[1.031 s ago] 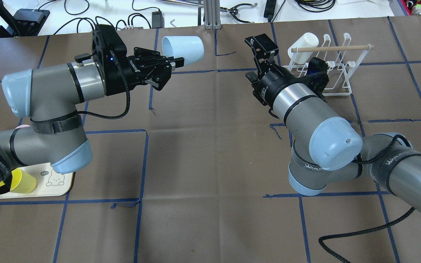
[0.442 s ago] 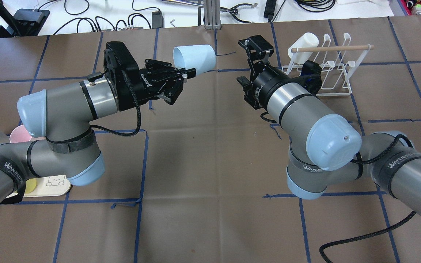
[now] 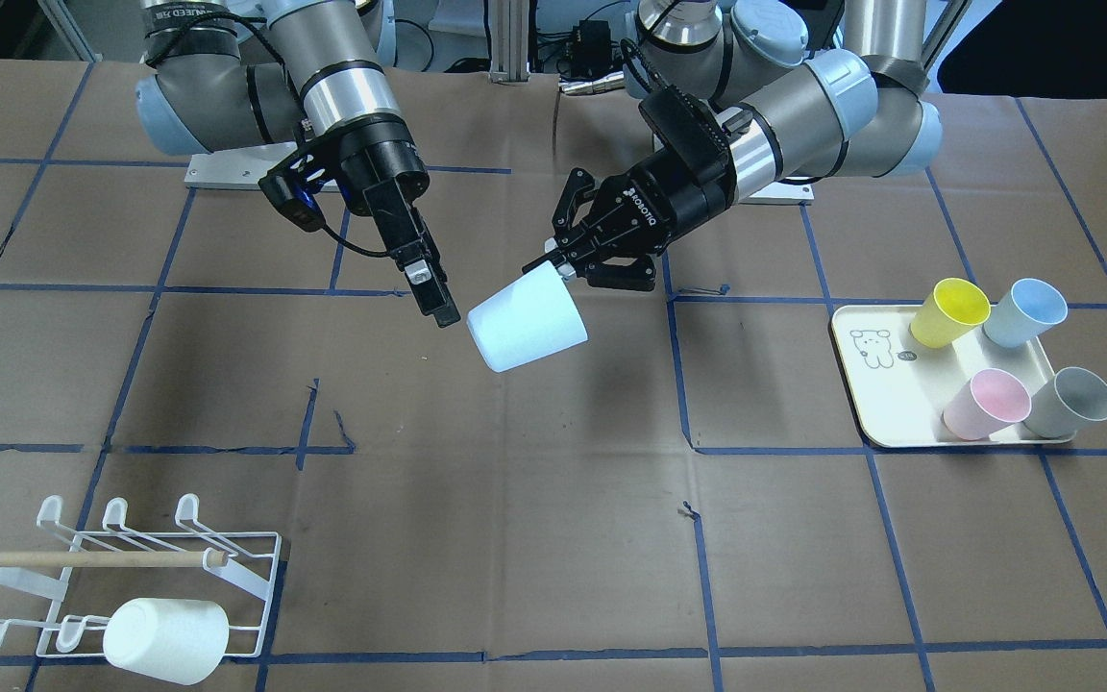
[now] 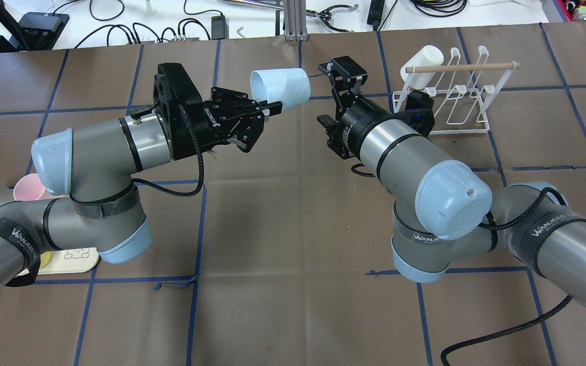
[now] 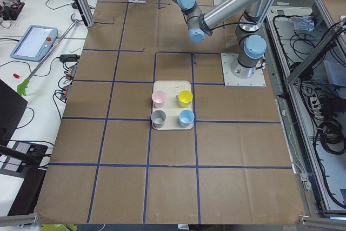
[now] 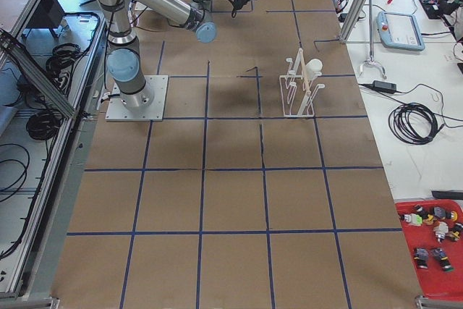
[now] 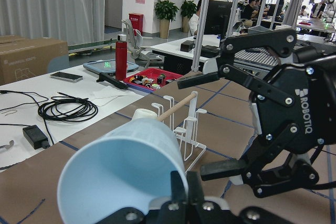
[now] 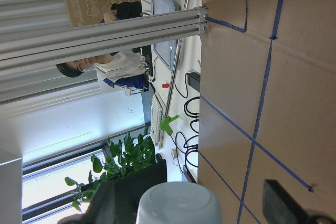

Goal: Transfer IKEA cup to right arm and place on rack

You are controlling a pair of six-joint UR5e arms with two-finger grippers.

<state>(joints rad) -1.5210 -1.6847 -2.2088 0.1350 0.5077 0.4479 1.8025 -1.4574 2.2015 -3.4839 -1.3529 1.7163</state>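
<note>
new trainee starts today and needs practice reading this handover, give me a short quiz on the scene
1. True or false: the left tool is shut on the rim of the pale blue cup.
2. Pick one. The right tool is: A) shut on the cup, B) open, close to the cup's base, C) resting on the rack.
3. Fill in: the racked cup is ____ in colour.

Key: 1 true; 2 B; 3 white.
</note>
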